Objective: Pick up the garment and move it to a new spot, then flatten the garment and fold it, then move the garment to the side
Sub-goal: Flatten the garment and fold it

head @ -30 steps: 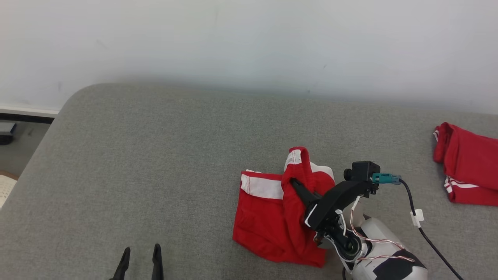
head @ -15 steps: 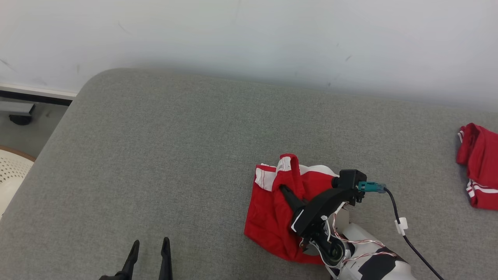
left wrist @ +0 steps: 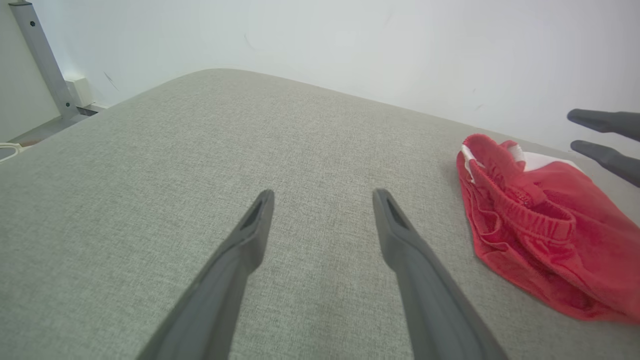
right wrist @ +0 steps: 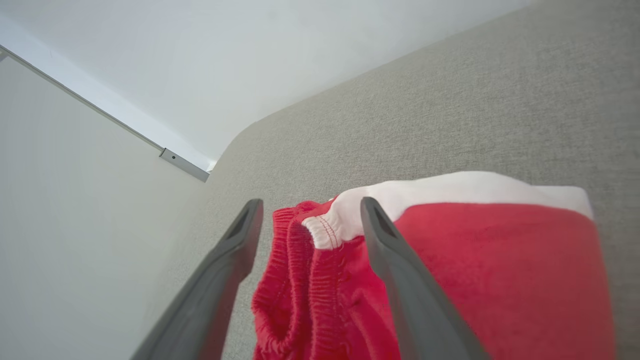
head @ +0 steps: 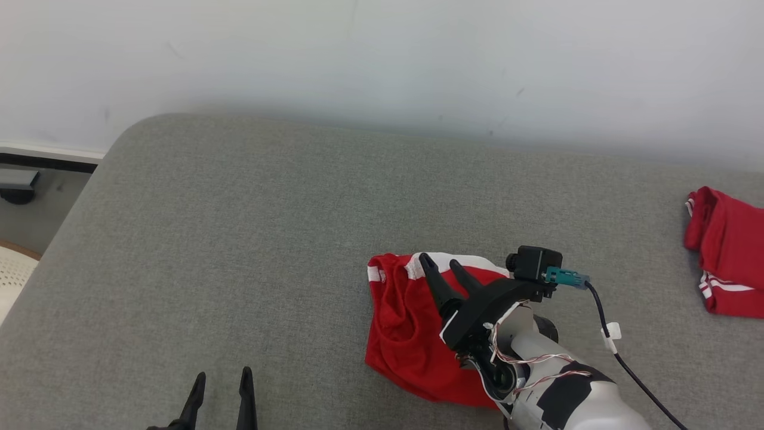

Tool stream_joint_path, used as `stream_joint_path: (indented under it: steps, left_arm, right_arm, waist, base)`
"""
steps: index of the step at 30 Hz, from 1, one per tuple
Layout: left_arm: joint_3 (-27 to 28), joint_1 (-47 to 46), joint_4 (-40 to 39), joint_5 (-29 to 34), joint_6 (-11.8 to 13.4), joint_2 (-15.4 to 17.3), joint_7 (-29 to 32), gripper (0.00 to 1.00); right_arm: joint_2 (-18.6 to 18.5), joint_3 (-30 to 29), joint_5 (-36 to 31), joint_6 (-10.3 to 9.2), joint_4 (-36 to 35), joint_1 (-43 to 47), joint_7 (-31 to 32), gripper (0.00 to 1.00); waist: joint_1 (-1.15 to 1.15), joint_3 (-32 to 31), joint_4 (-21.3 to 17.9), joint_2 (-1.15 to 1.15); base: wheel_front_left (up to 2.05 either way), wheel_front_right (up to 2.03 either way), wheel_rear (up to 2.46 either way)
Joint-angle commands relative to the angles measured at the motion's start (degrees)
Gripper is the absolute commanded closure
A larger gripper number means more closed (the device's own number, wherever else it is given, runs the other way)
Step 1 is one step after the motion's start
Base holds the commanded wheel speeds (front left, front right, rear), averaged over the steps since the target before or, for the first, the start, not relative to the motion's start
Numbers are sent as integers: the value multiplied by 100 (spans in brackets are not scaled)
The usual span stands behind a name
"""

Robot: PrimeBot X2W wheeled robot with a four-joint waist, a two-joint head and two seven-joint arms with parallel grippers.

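A red garment with white trim [head: 403, 325] lies crumpled on the grey cushioned surface [head: 250, 239], right of centre in the head view. My right gripper [head: 442, 263] hovers open just above its upper edge, fingers spread with nothing between them. In the right wrist view the red garment [right wrist: 450, 280] lies below the open right gripper [right wrist: 307, 210], its elastic waistband bunched between the finger lines. My left gripper [head: 219, 379] stands open at the lower left, apart from the cloth. The left wrist view shows the left gripper [left wrist: 322, 197] open over bare fabric and the garment [left wrist: 530, 230] at right.
A second red garment with white stripes [head: 725, 260] lies at the far right edge. A white wall [head: 382, 60] runs behind the surface. The rounded left corner drops to the floor, where a dark base [head: 18, 185] stands. A black cable [head: 627, 364] trails from my right wrist.
My right gripper has let go of the garment and opened; the lifted fold has dropped into a lower heap. The head camera shifted slightly. The left gripper stayed put.
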Motion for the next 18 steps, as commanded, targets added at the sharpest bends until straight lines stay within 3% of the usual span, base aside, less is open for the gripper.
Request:
stream_joint_path:
  steps: [1,7,13,16,18]
  left_arm:
    - [45,26,-7,37,21,0,-14,0]
    - [157,94,-52,108,22,-1,-14,0]
    - [335,189,-150,216,2,-2,-14,0]
    - [406,259,-201,298,-22,-2,-14,0]
    - [426,282,-222,324,-29,1,-14,0]
  right_arm:
    - [-2,-2,-88,-11,48,-96,-133,0]
    - [-514,-378,-563,-11,-202,-128,-328,0]
    - [-1050,-1876,-2155,-11,-1172,545,-316,0]
    - [-984,-2770,-2959,-11,-1800,1165,-317,0]
    - [-955,-2991,-3277,-11,-2032,1383,-317,0]
  waist:
    - [0,-25,-71,0]
    - [0,-69,-204,0]
    - [0,-116,-378,0]
    - [0,-150,-456,0]
    - [0,-167,-479,0]
  base:
    - [0,0,0]
    - [0,0,0]
    - [0,0,0]
    - [0,0,0]
    - [0,0,0]
